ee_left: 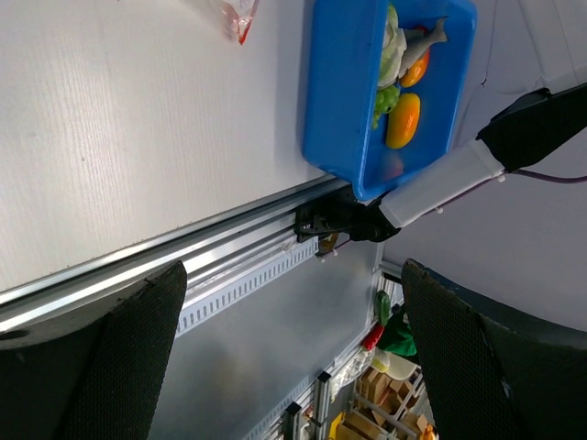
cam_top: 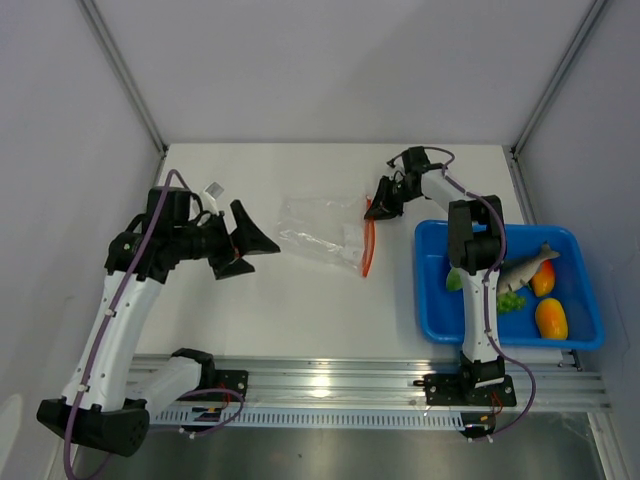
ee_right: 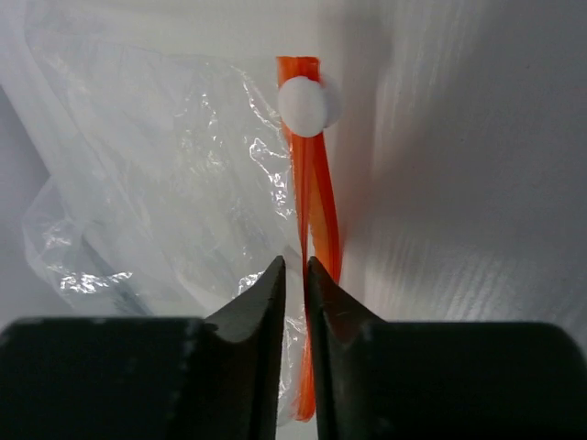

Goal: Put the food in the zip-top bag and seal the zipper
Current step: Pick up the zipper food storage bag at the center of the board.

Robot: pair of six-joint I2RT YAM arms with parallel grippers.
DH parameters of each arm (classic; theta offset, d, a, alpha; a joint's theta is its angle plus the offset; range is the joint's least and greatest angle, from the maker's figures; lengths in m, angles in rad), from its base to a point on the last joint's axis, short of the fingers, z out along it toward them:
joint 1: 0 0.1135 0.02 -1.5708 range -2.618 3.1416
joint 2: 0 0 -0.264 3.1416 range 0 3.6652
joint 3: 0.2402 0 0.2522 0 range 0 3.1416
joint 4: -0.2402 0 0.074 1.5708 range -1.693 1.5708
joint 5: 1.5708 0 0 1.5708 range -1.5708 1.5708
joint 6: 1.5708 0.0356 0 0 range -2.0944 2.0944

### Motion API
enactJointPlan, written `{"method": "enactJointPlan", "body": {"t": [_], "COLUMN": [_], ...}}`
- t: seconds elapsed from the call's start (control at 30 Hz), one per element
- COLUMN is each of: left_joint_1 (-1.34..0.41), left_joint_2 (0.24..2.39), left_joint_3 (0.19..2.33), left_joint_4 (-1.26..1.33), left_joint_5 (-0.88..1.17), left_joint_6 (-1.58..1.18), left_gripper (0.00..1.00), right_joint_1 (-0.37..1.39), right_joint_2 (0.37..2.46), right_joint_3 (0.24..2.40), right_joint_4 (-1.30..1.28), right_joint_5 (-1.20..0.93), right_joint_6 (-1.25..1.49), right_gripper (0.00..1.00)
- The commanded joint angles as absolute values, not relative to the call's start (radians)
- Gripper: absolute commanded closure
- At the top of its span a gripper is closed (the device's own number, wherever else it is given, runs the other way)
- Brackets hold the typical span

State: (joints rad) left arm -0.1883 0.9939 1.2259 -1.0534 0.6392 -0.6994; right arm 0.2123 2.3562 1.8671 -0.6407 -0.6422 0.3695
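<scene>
The zip-top bag lies flat mid-counter. Its zipper faces right, toward the blue tray that holds the food.

The right hand is at the strip's far end, with its fingers drawn almost together and pinching the zipper edge. A white round piece sits further along the strip. The left hand hangs spread wide, left of the bag and apart from it.

The step looks like taking hold of the mouth to open it. To do that well, the pinch should catch only one lip. If it catches both layers, lifting would keep the mouth shut. The film looks slippery, so a firm grip and a slow lift suit it. The left hand could steady the bag's body or take the other lip.
</scene>
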Motion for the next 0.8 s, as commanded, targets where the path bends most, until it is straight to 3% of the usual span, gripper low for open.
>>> {"method": "enactJointPlan", "body": {"t": [0.0,0.07,0.3,0.77], "left_joint_1": [-0.209,-0.230,-0.386,-0.664], "left_joint_2": [0.988,1.003,1.126,1.351], "left_joint_3": [1.233,1.249,1.408,1.611], "left_joint_4": [-1.031,-1.054,-1.123,-1.186], "left_joint_5": [0.634,0.595,0.393,-0.075], "left_joint_6": [-0.703,-0.693,-0.646,-0.661], "left_gripper": [0.00,0.00,0.00,0.04], "right_joint_1": [0.224,0.232,0.319,0.451], "right_joint_2": [2.306,2.289,2.162,1.861], "right_joint_3": [1.874,1.871,1.803,1.655], "right_joint_4": [-0.580,-0.562,-0.535,-0.469], "right_joint_5": [-0.724,-0.744,-0.781,-0.620], "right_joint_6": [0.396,0.440,0.672,1.170], "right_gripper": [0.85,1.00,1.00,1.00]}}
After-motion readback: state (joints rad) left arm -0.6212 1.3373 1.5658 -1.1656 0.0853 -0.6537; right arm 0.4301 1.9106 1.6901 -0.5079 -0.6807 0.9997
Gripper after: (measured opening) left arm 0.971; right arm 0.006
